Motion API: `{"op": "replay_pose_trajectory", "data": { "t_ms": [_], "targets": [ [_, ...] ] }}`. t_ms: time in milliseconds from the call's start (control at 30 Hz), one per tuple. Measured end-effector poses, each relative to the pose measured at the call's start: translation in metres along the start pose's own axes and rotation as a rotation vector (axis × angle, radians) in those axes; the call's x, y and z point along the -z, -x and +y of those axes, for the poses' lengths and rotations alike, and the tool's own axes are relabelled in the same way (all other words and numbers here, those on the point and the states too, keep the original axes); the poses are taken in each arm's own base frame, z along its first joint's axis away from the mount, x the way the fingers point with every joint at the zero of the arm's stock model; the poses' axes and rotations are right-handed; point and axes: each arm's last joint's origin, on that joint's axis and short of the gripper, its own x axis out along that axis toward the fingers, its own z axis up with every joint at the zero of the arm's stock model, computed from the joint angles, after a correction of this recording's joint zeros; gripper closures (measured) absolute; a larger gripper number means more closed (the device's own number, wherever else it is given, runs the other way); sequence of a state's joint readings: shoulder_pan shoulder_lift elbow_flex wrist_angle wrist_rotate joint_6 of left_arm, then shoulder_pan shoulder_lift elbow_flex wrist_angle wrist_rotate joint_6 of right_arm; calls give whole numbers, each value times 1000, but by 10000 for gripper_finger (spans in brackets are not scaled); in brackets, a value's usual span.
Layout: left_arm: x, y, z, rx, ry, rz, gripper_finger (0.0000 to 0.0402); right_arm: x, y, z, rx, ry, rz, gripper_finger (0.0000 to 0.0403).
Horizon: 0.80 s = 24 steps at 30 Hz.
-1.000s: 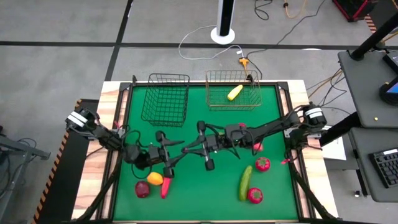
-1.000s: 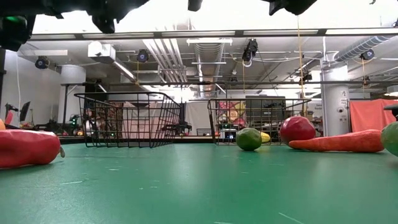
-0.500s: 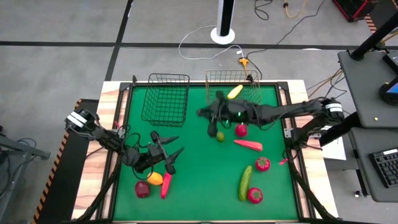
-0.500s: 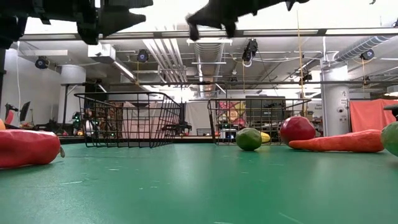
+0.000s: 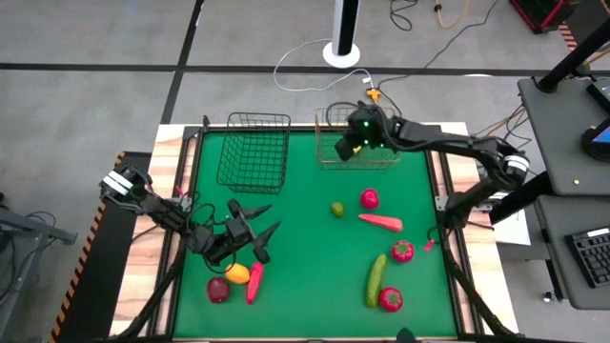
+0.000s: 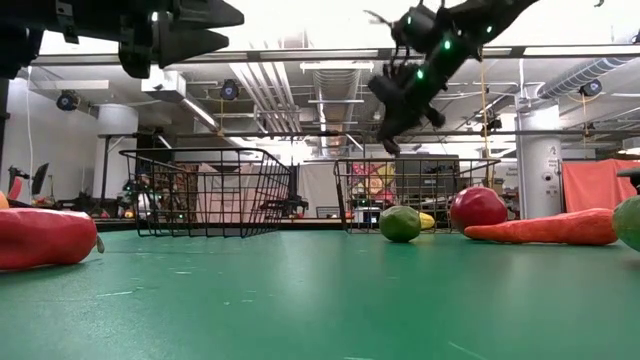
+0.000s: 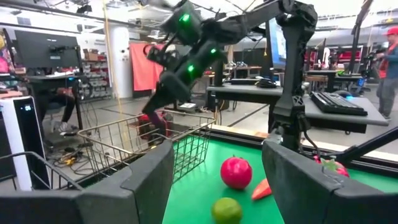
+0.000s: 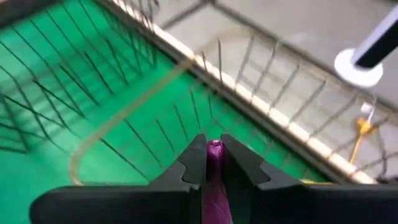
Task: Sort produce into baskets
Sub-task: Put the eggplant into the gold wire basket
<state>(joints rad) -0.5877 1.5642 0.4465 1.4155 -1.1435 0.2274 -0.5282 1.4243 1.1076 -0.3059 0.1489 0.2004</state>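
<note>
**Right arm over the silver basket, left arm high by the near fruit**

The right arm reaches far across the green table (image 5: 305, 276), its gripper (image 8: 213, 163) hanging above the silver basket (image 5: 329, 155) at the far edge, fingers pinched on a purple piece (image 8: 215, 186) that shows only between them in the right wrist view. In the low view the gripper tilts downward, just above the basket rim.

The left arm is held high at the near left, its gripper (image 5: 259, 240) pointing toward the table's middle with fingers spread and nothing between them. Just beside it lie a dark red fruit (image 5: 218, 290), an orange one (image 5: 237, 273) and a red pepper (image 5: 254, 284).

The black basket (image 5: 254, 151) sits left of the silver one. Mid-table lie a lime (image 5: 336, 209), a red fruit (image 5: 370, 198) and a carrot (image 5: 380, 222); near right, a cucumber (image 5: 376, 279).
</note>
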Motion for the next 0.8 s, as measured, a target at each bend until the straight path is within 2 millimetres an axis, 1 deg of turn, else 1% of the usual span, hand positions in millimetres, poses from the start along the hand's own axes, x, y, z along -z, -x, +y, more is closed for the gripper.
{"op": "replay_pose_trajectory", "data": {
  "t_ms": [133,400,467,633,800],
  "targets": [
    [0,0,0,0,-26,0,175,7,-10,-20,37,-4,92,372],
    [0,0,0,-1,-49,0,175,26,-23,-49,131,-44,307,372],
    [0,0,0,-2,-50,0,175,31,-25,-54,145,-49,349,372],
    [0,0,0,-2,-59,0,175,34,-30,-63,163,-51,387,372],
    [-1,-1,1,-8,-71,-3,175,29,-29,-66,180,-54,473,372]
  ]
}}
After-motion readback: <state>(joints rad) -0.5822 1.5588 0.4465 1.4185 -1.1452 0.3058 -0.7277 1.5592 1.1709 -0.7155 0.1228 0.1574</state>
